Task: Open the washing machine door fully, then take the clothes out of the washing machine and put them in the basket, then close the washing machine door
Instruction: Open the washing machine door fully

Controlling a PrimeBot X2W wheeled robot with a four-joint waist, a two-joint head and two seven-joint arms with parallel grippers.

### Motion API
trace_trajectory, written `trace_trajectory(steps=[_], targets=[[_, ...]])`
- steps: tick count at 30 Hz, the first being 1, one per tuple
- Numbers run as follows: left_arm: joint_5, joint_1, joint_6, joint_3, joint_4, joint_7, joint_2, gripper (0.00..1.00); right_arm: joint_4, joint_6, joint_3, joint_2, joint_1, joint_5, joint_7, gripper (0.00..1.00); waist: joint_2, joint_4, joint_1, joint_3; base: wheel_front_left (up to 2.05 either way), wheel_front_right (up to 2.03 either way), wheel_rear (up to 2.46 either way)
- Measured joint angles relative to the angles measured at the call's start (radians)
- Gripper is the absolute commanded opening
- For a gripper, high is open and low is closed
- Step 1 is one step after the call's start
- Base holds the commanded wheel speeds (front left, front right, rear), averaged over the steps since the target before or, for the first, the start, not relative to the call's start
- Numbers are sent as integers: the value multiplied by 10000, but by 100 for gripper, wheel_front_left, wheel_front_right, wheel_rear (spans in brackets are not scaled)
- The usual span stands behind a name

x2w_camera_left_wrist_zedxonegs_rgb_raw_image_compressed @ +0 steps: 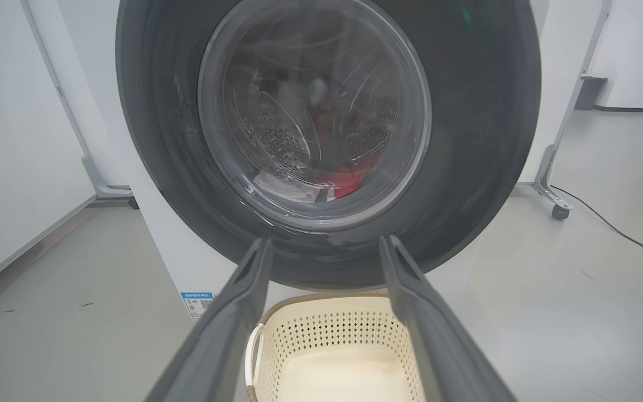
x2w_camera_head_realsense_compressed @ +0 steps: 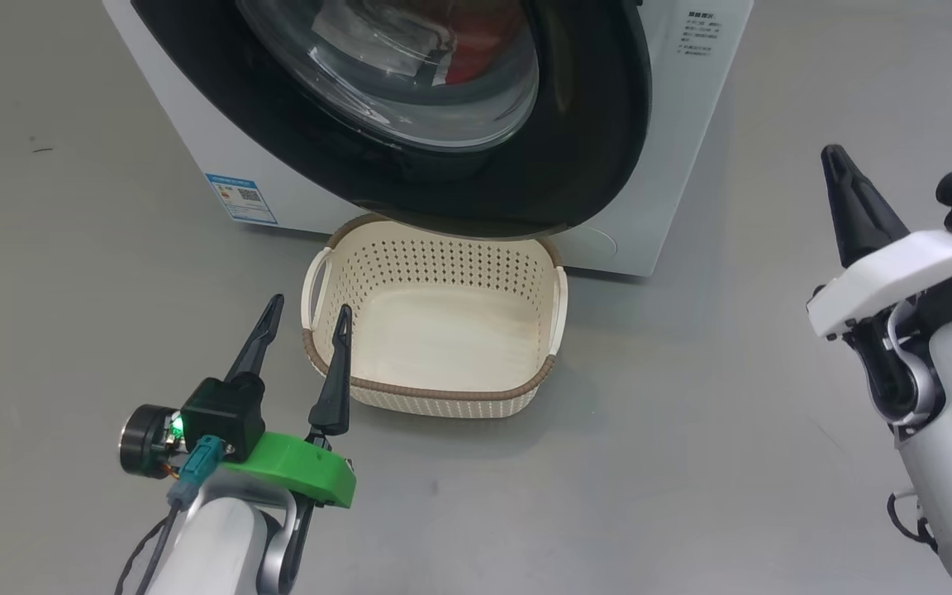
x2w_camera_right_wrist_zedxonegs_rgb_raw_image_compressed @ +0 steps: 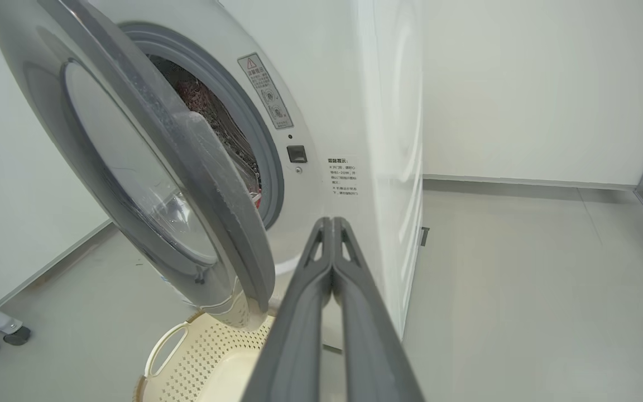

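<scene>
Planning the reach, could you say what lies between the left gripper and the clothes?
The washing machine door; left wrist view shows clothes behind its glass.

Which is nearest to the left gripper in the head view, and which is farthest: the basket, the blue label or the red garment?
1. Basket, just right of the left gripper.
2. Blue label, ahead, low on the machine front.
3. Red garment, farthest, behind the door glass.

You're looking at a test lab, not a laundry room: washing machine (x2w_camera_head_realsense_compressed: pixel 678 165) standing alone on bare grey floor (x2w_camera_head_realsense_compressed: pixel 691 463), wheeled partition frames (x2w_camera_left_wrist_zedxonegs_rgb_raw_image_compressed: pixel 562 131) behind.
</scene>
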Motion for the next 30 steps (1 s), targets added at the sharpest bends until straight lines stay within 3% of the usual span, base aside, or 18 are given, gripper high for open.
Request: trace_trajectory(steps=[3, 9, 10, 11, 12, 16, 30], targets=[[8, 27, -13, -6, -29, 0, 2, 100, -178, -23, -178, 31, 639, -8, -456, 0, 0, -133, 0, -106, 0, 0, 0], [44, 112, -44, 75, -65, 0, 2, 100, -510, -570, -527, 272, 1628, -171, -1361, 0, 0, -269, 0, -203, 0, 0, 0], [63, 124, -44, 125, -81, 0, 0, 100, -539, -639, -554, 362, 1758, -176, -1526, 16, 0, -288, 0, -218, 0, 0, 0], [96, 147, -44, 184, -100, 0, 2, 100, -583, -713, -525, 408, 1897, -236, -1685, 48, 0, -312, 0, -235, 0, 0, 0], [102, 164, -44, 209, -100, 0, 10, 100, -637, -817, -499, 399, 2036, -424, -1841, 100, 0, -338, 0, -250, 0, 0, 0], [274, 206, -46, 270, -132, 0, 6, 100, -828, -1151, -481, 374, 2672, -780, -2194, 100, 0, -401, 0, -280, 0, 0, 0], [347, 271, -44, 430, -173, 0, 6, 100, -1501, -1513, -418, 617, 3394, -1250, -2284, 100, 0, -514, 0, -267, 0, 0, 0]])
